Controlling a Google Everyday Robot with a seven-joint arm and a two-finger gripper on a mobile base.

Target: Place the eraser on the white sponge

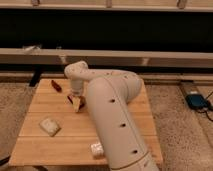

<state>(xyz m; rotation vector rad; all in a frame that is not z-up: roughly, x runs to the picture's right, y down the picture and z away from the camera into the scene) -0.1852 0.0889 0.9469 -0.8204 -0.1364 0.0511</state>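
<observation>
camera view | gripper (76,102) low over wooden table (42,107), near the white sponge (49,126), beyond it and to its right | eraser (70,98) at gripper tip, apart from sponge | grip state: cannot tell | step: carry eraser to sponge | advice: make sure eraser is held, lift clear, lower flat onto sponge's middle, release gently

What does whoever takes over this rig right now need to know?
Gripper: down at the wooden table, left of centre, right at the eraser; whether it holds the eraser cannot be told.
White sponge: front left of the table, apart from the gripper, nothing on it.
Red-handled tool: back left, not part of the job.
Done: gripper is at the eraser.
Left: make sure the eraser is held, carry it toward the front left, set it on the sponge.
</observation>
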